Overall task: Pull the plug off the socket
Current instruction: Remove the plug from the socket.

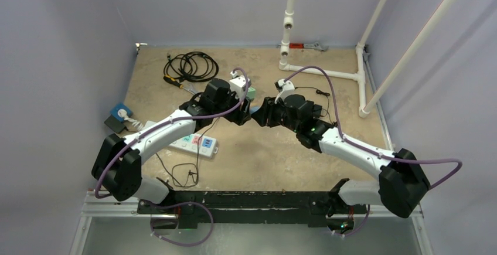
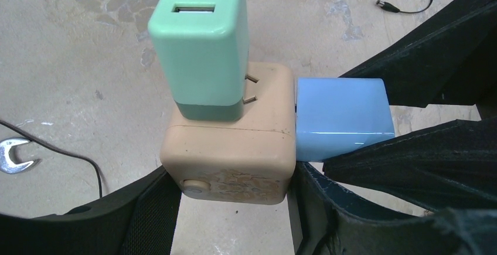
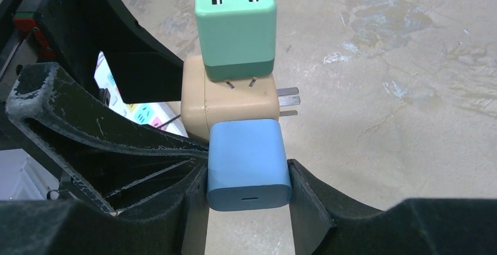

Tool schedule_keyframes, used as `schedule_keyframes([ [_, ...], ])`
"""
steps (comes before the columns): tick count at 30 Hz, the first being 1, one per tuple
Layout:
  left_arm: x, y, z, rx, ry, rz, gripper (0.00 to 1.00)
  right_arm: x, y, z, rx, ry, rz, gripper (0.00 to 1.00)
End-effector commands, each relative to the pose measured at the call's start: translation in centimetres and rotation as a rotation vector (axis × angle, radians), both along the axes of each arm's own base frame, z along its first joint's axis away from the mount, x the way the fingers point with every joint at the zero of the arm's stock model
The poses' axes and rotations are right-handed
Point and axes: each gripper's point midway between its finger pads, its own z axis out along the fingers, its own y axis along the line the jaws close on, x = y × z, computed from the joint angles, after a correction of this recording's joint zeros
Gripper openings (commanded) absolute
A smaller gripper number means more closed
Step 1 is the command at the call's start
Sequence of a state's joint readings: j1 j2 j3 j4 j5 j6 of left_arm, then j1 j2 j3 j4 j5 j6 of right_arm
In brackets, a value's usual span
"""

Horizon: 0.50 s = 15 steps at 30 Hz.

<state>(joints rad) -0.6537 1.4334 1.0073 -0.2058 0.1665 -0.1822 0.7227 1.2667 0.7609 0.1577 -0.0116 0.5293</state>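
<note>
A beige cube socket (image 2: 234, 155) is held above the table between my two grippers, which meet at mid-table. My left gripper (image 2: 231, 193) is shut on the cube's sides. A blue plug (image 3: 246, 161) sits against one face of the cube (image 3: 225, 102), with no prongs showing. My right gripper (image 3: 249, 187) is shut on the blue plug's sides. A green two-port plug (image 2: 199, 38) stands on the cube's top, its two prongs partly showing. The cube's own metal prongs (image 3: 287, 101) stick out to the side. In the top view the left gripper (image 1: 245, 113) and right gripper (image 1: 262, 114) face each other.
A white power strip (image 1: 196, 142) lies under the left arm. A coiled black cable (image 1: 190, 65) and a screwdriver (image 1: 176, 82) lie at the back left. A white pipe frame (image 1: 328, 73) stands at the back right. A wrench (image 2: 13, 155) and a thin black lead (image 2: 404, 6) lie on the table.
</note>
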Motion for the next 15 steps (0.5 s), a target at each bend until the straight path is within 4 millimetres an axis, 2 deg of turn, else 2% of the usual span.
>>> schedule_keyframes([
  [1, -0.5, -1.8, 1.1, -0.040, -0.032, -0.043, 0.00, 1.5, 0.2, 5.3, 0.116, -0.084, -0.093, 0.00],
  [5, -1.1, -2.3, 1.1, -0.033, -0.033, -0.119, 0.00, 0.9, 0.8, 6.2, 0.132, -0.120, -0.009, 0.00],
  [8, -1.5, -2.4, 1.1, -0.020, -0.042, -0.152, 0.00, 0.8, 0.9, 5.8, 0.144, -0.123, 0.066, 0.00],
  [11, -2.3, -3.0, 1.4, -0.033, -0.034, -0.228, 0.00, 0.1, 1.0, 5.6, 0.188, -0.135, 0.206, 0.00],
  [15, -3.6, -3.9, 1.6, -0.064, -0.007, -0.323, 0.00, -1.0, 0.9, 5.6, 0.167, -0.183, 0.309, 0.00],
])
